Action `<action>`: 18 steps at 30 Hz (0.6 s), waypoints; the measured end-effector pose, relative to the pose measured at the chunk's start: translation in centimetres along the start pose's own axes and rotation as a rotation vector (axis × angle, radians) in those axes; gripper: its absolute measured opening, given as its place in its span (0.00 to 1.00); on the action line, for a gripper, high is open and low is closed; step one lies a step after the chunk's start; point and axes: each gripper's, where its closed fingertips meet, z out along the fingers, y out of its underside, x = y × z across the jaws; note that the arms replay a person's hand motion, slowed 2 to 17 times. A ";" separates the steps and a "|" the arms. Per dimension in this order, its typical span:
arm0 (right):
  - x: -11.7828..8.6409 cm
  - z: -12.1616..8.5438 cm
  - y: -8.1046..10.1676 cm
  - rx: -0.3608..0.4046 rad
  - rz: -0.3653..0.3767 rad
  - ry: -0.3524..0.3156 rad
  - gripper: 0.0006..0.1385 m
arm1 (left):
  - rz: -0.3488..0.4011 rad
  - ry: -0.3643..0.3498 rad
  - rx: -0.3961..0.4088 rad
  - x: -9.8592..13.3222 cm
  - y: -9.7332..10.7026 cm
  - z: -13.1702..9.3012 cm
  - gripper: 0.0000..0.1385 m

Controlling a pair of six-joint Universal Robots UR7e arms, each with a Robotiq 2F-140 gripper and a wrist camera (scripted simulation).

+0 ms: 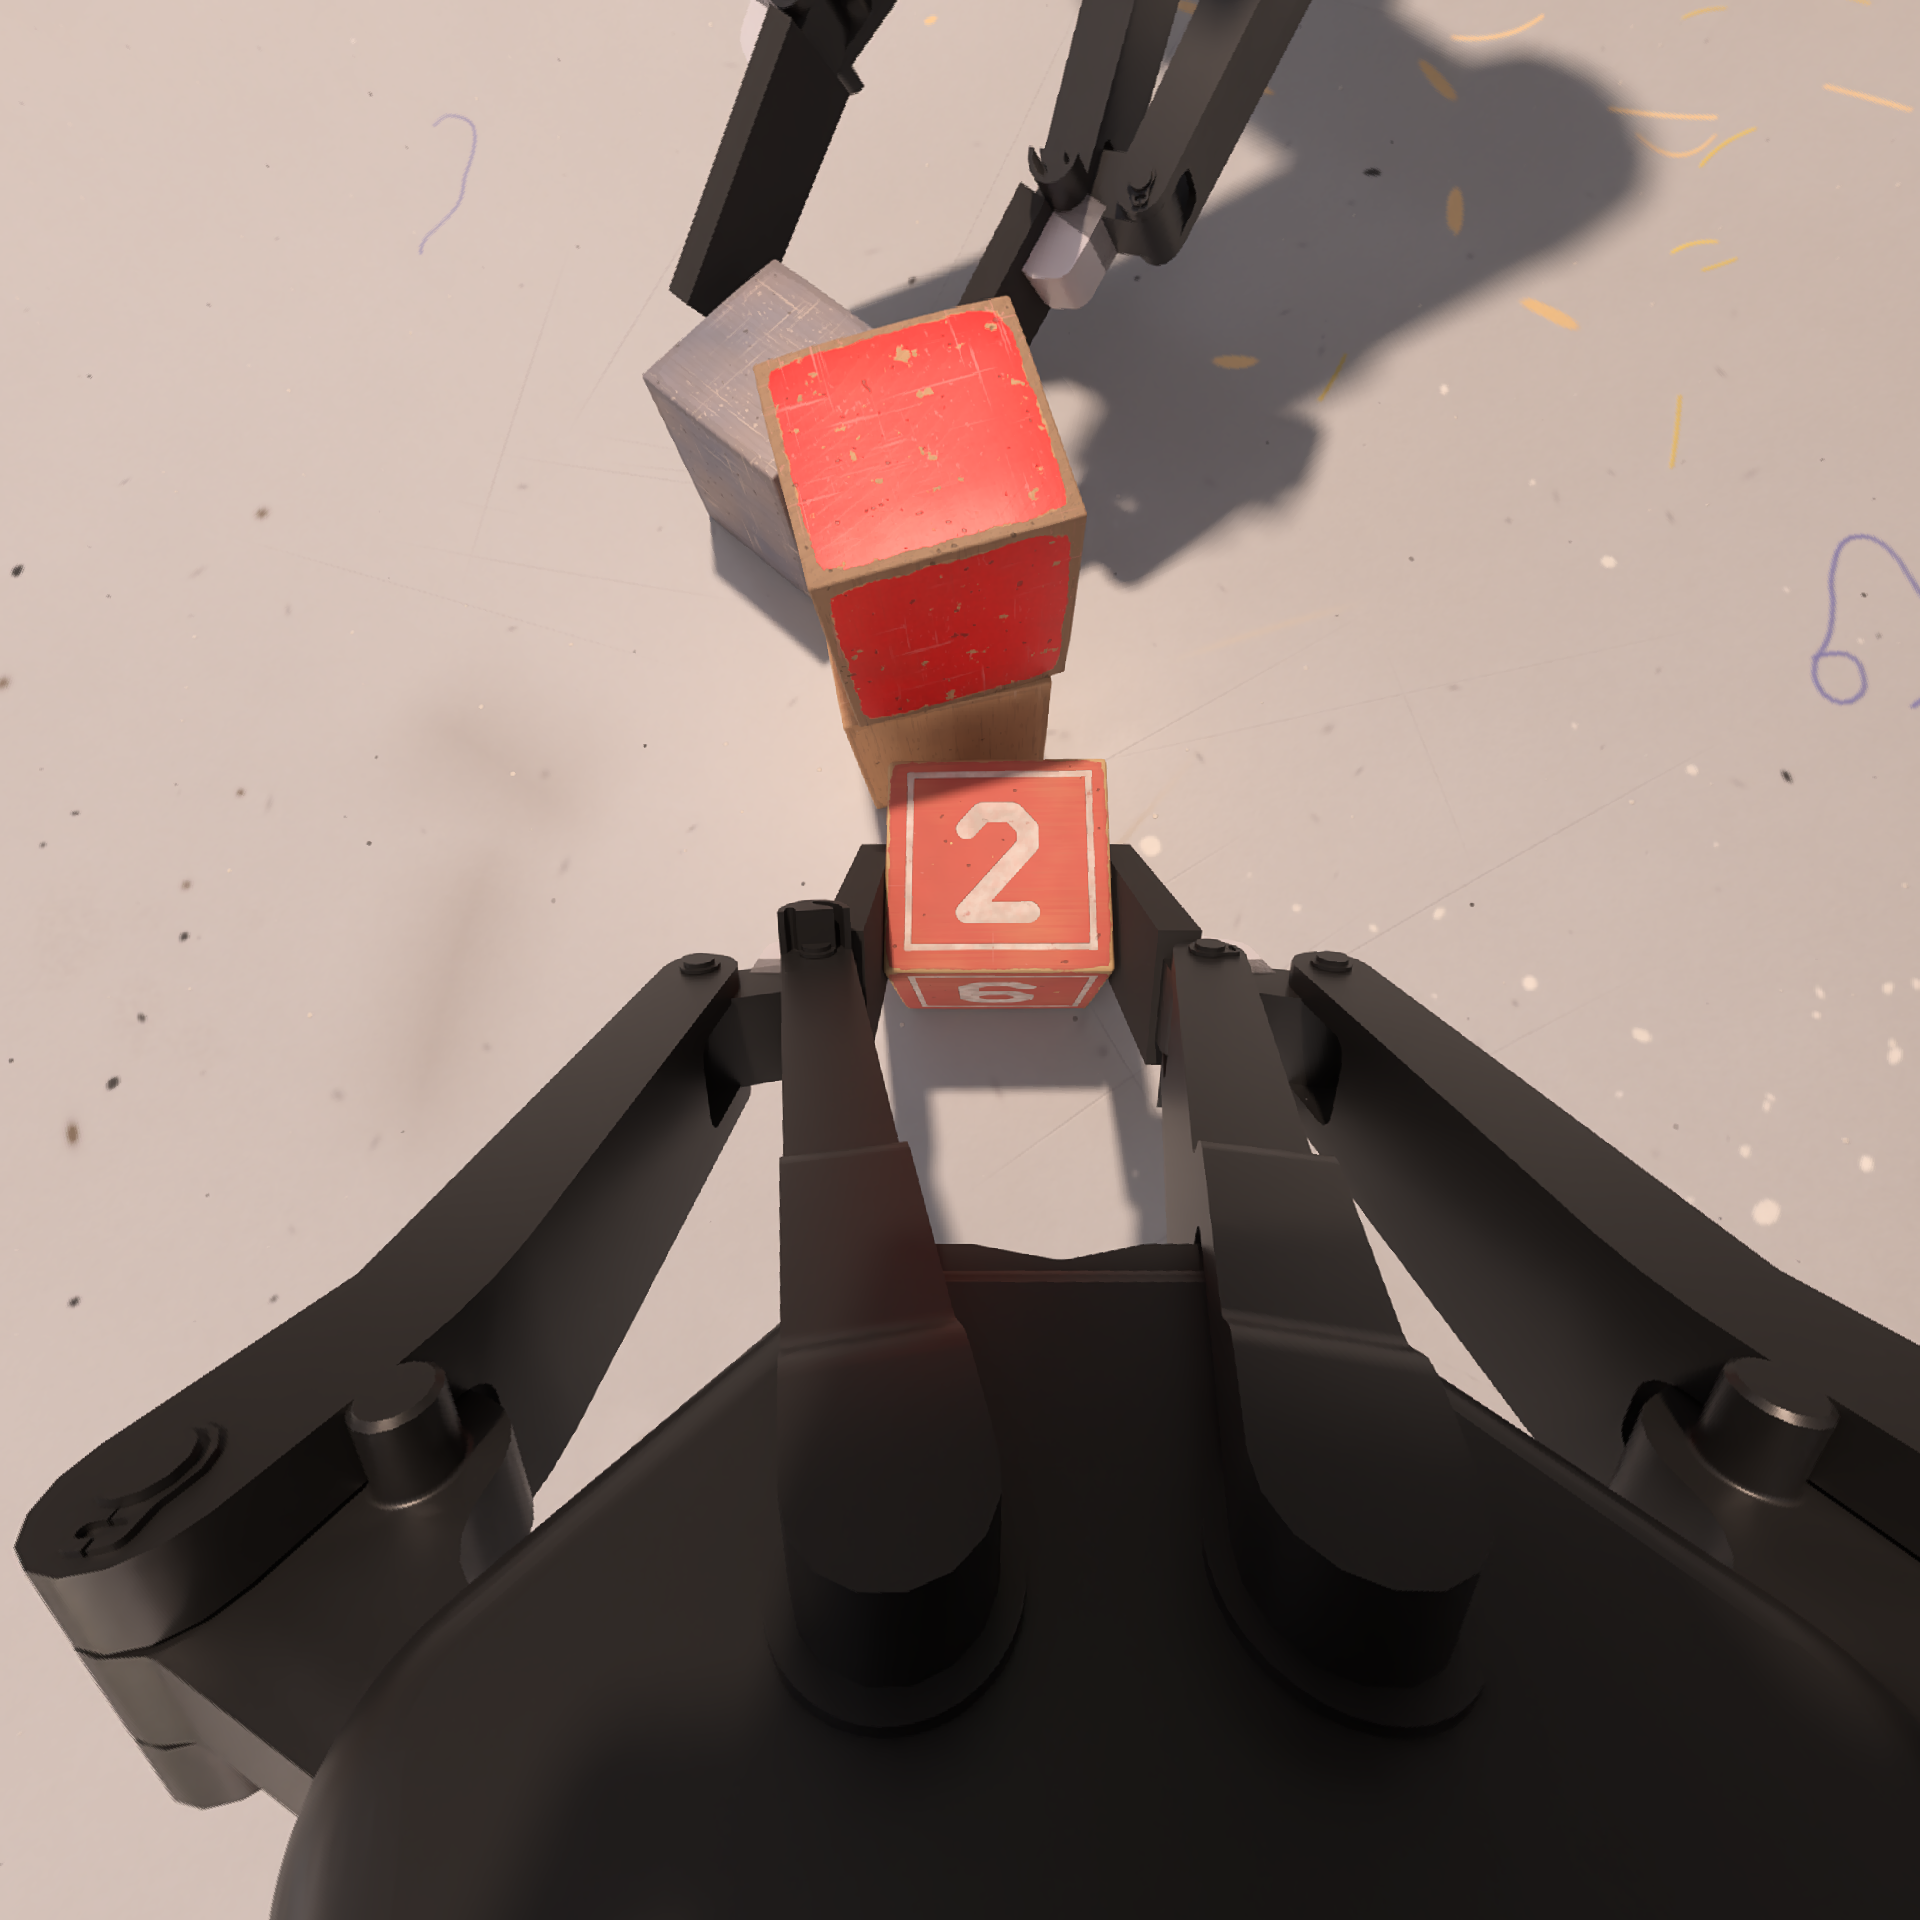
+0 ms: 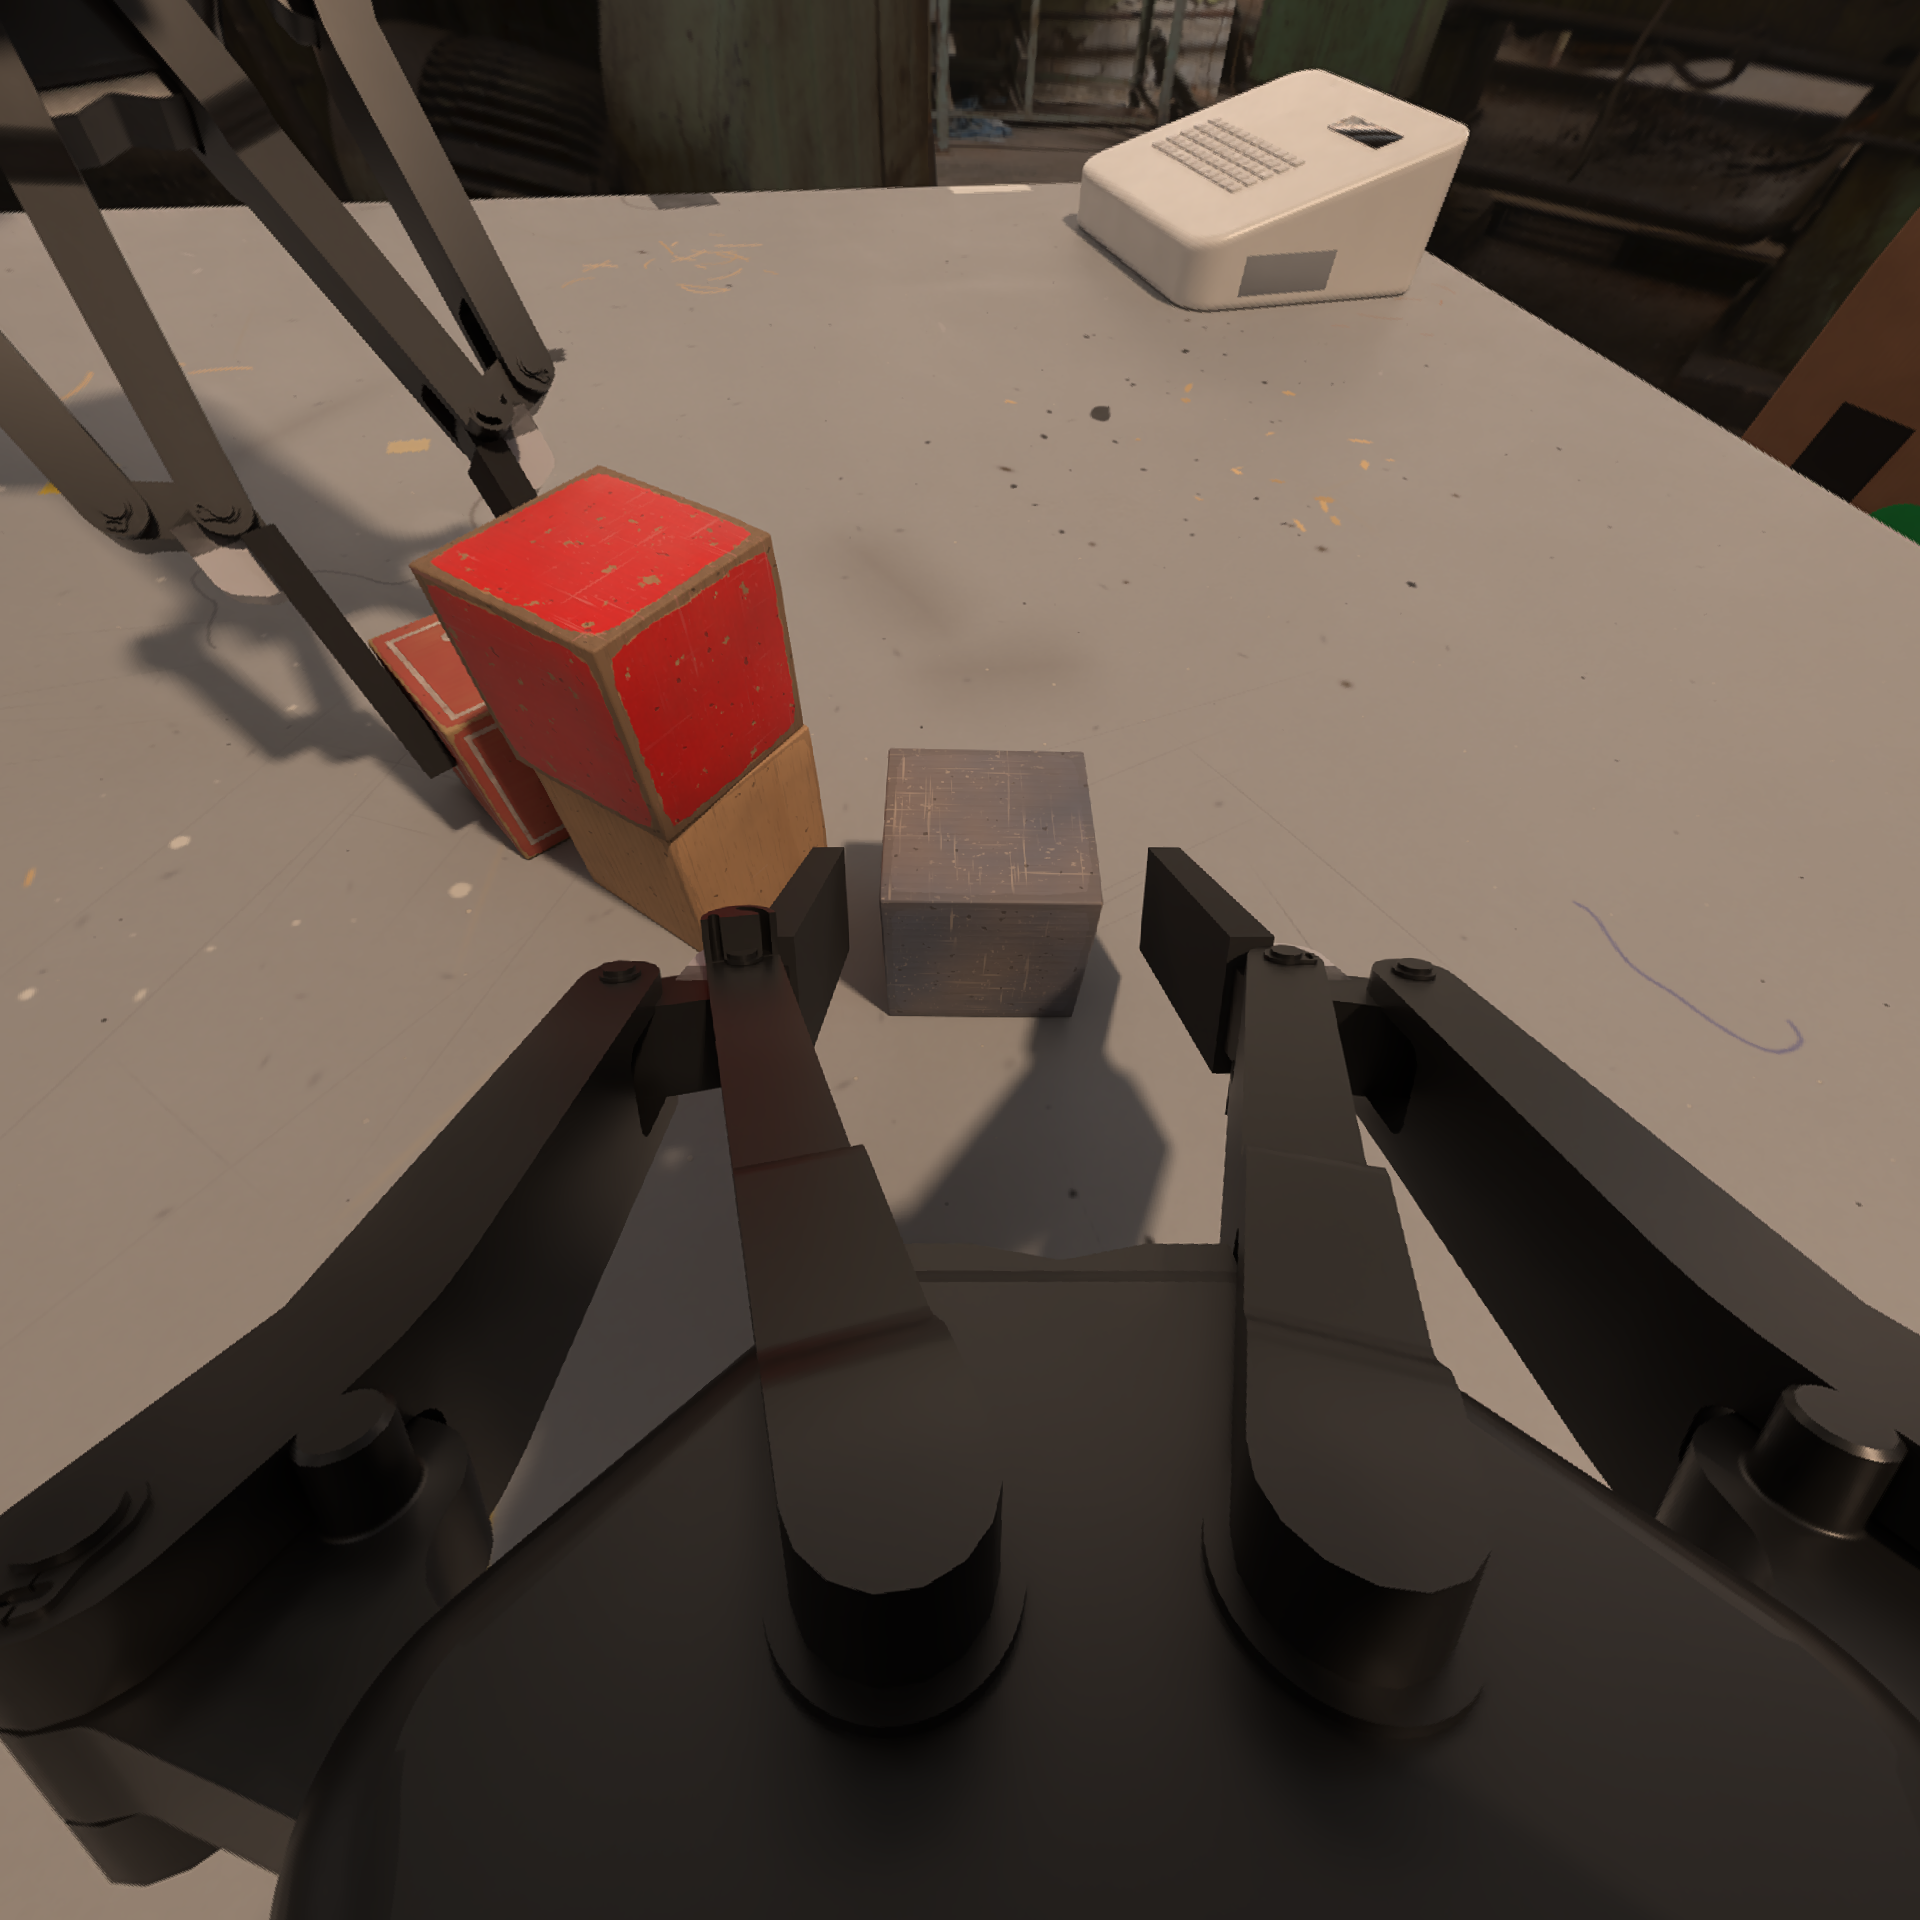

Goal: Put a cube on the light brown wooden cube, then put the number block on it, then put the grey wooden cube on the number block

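Two tiers stand: red cube point(image 2: 613, 644) atop light brown wooden cube point(image 2: 727, 847). Left pincer point(image 1: 997, 894) clenches number block point(image 1: 997, 868) beside it; lifting follows. Right pincer point(image 2: 992, 914) gapes astride grey wooden cube point(image 2: 987, 878).

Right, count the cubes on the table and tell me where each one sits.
4. The light brown cube sits on the table, the red cube stacked on it, the number block between the left gripper's fingers, and the grey cube beside the stack. None seem hidden.

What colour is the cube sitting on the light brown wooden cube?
Red, with worn tan edges and small chipped flecks; the red cube shows best in the right wrist view.
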 end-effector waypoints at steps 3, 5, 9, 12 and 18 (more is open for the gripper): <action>-0.1 0.1 -0.1 0.005 0.002 -0.006 0.54 | 0.006 0.005 -0.010 -0.1 0.1 -0.3 0.38; -0.1 0.1 -0.1 0.007 0.004 -0.010 0.52 | 0.008 0.009 -0.012 -0.2 0.0 -0.6 0.38; -0.2 0.2 -0.1 0.009 0.007 -0.015 0.49 | 0.003 0.014 -0.003 -0.5 -0.2 -1.4 0.38; -0.2 0.3 0.0 0.009 0.007 -0.015 0.44 | -0.008 0.018 0.016 -0.7 -0.5 -2.3 0.38; -0.2 0.2 0.1 0.007 0.011 -0.012 0.37 | -0.036 0.032 0.079 -1.1 -1.6 -4.3 0.38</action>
